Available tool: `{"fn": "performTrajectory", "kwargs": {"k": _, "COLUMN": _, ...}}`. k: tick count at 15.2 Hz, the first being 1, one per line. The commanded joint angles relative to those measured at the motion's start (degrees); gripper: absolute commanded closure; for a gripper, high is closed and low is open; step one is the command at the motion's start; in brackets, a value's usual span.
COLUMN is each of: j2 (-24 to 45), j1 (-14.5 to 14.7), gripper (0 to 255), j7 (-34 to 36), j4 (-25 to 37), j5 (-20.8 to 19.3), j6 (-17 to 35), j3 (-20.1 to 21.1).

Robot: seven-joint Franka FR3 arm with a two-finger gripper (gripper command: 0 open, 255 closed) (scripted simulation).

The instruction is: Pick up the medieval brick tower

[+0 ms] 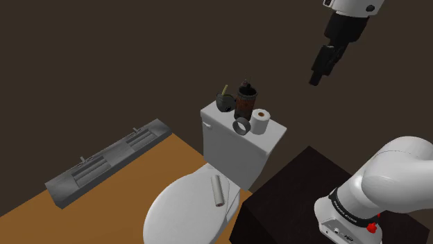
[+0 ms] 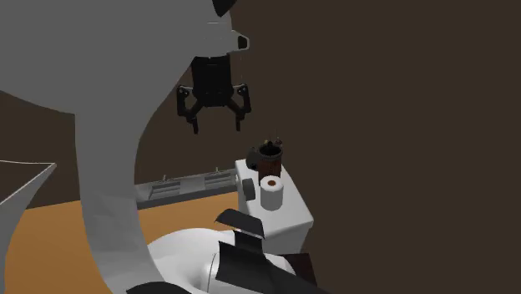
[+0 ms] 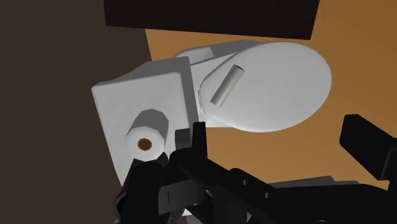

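Four small things crowd the top of the white toilet tank [image 1: 239, 149]. The one I want, the dark brown round brick tower with a notched top [image 1: 245, 100], stands upright at the back of that cluster, on the wall side. Just beside it sits a dark green ball-shaped pot with a stick in it [image 1: 224, 102]. In front, towards the bowl, are a grey ring [image 1: 241, 127] and a white toilet paper roll [image 1: 260, 122] standing on end.

My black two-finger end effector [image 2: 216, 127] hangs high above the tank and off to one side, fingers spread wide with nothing between them. I read that height as useful: it leaves room to come down on the tower from above, since the roll and ring look set to block a low approach from the front. The neighbours are close, so I judge the fingers must straddle the tower without nudging the pot.

A short white cylinder [image 1: 218, 190] rests on the white toilet lid [image 1: 173, 208], well apart from all this.
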Motion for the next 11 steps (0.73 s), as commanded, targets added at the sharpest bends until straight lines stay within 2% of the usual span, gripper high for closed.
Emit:
{"fn": "performTrajectory", "kwargs": {"k": 1, "j2": 0.0, "j1": 0.0, "gripper": 0, "j7": 0.0, "j4": 0.0, "j5": 0.0, "j6": 0.0, "j3": 0.0}}
{"fn": "performTrajectory", "kwargs": {"k": 11, "j2": 13.6, "j1": -2.7, "gripper": 0, "j7": 1.4, "j4": -3.2, "j5": -1.7, "j6": 20.0, "j3": -1.1}}
